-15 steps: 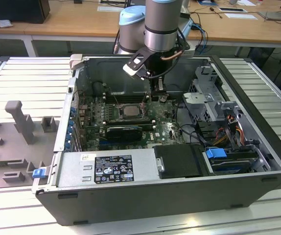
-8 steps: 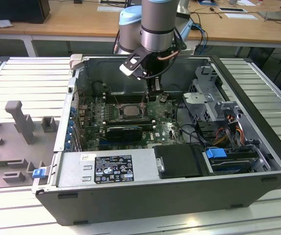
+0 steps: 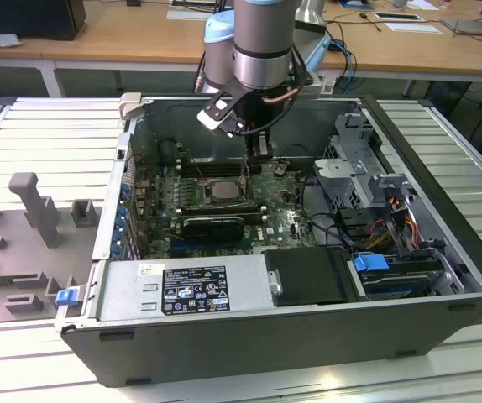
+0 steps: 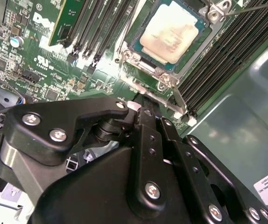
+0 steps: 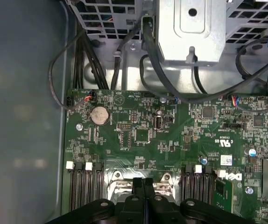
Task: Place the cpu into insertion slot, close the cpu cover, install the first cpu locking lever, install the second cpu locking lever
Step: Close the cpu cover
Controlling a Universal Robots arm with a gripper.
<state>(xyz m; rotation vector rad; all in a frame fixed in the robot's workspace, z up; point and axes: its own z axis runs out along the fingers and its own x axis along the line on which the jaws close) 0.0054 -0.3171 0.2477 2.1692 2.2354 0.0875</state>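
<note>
Hand first: we see its two black fingers drawn together with barely a slit between them; nothing is pinched there. Its tips hang just beside the silver frame of the insertion slot, on the side nearest the black cables. We find the cpu lying flat inside that slot, its pale silvery-beige face turned up and a green border showing round it; a thin metal lever runs off from the slot's far corner.

In the exterior view the arm reaches down into the open computer case, which lies on its side on a ribbed grey tabletop; the hand is low over the green motherboard, close to the slot on the exterior view's right. In the first wrist view we also see a round coin battery on the board, and black cables looping beyond its edge.
</note>
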